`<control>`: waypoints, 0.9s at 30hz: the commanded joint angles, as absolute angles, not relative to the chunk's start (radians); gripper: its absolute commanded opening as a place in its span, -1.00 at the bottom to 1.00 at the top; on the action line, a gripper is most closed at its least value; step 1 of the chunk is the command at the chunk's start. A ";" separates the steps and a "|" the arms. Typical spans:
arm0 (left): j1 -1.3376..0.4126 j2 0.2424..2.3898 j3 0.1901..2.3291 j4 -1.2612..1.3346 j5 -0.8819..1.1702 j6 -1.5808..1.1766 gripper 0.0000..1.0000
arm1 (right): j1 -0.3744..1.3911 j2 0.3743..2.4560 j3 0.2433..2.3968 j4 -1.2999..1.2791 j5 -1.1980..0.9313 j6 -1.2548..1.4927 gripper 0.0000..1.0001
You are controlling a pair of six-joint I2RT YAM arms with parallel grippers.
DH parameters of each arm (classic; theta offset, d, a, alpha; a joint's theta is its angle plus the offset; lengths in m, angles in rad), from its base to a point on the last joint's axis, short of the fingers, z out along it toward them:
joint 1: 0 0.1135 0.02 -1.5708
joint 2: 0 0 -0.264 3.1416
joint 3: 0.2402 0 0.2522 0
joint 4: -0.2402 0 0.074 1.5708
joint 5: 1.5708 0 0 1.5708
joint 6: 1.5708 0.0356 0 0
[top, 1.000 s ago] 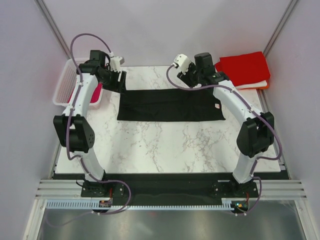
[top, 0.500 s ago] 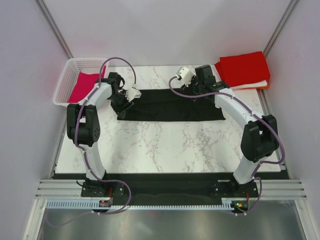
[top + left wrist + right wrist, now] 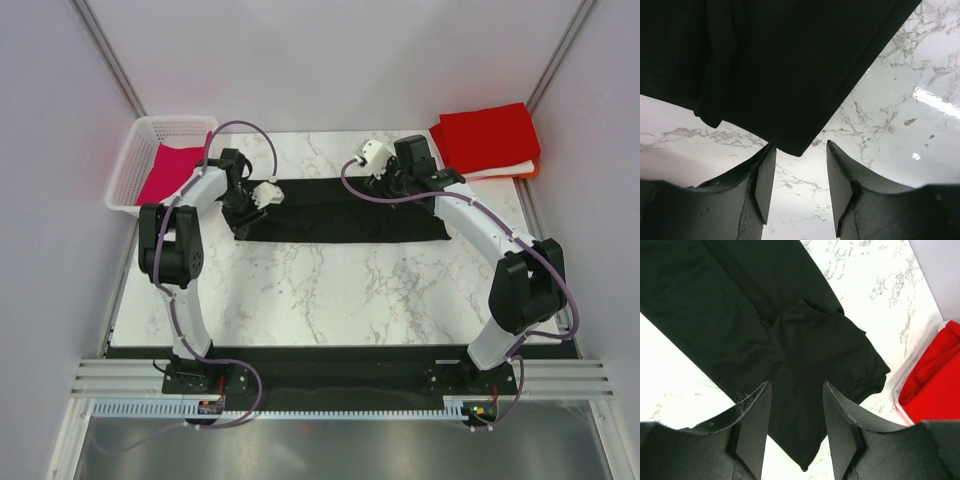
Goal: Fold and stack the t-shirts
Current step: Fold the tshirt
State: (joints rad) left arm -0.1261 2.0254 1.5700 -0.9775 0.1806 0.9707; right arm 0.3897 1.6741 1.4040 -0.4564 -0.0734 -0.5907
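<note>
The black t-shirt [image 3: 340, 210] lies in the upper middle of the table [image 3: 330, 290], folded into a long strip but not small yet. A red t-shirt [image 3: 487, 135] is stacked at upper right. A magenta t-shirt [image 3: 168, 172] waits in the basket [image 3: 122, 175], upper left. The left fingers [image 3: 765, 185] and right fingers [image 3: 752, 425] are spread apart, holding nothing.

There is one black cloth t-shirt [image 3: 345, 210], one magenta cloth t-shirt [image 3: 168, 172] left of it, and one red cloth t-shirt [image 3: 487, 138] right of it, lying over one white cloth edge [image 3: 495, 173] and one orange cloth edge [image 3: 533, 171]. There is also one white plastic lattice basket [image 3: 124, 175], one marble counter [image 3: 330, 290], and two claws: left claw [image 3: 796, 160] and right claw [image 3: 796, 390].
</note>
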 commanded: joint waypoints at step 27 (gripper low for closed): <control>-0.374 1.660 1.192 -1.281 0.199 0.953 -0.95 | 0.350 1.785 1.468 -0.604 -0.017 -0.522 0.01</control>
State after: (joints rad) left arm -0.3122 1.7943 1.2449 -1.0801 0.1631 0.9401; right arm 0.3538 1.7359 1.4200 -0.5224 -0.0254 -0.5621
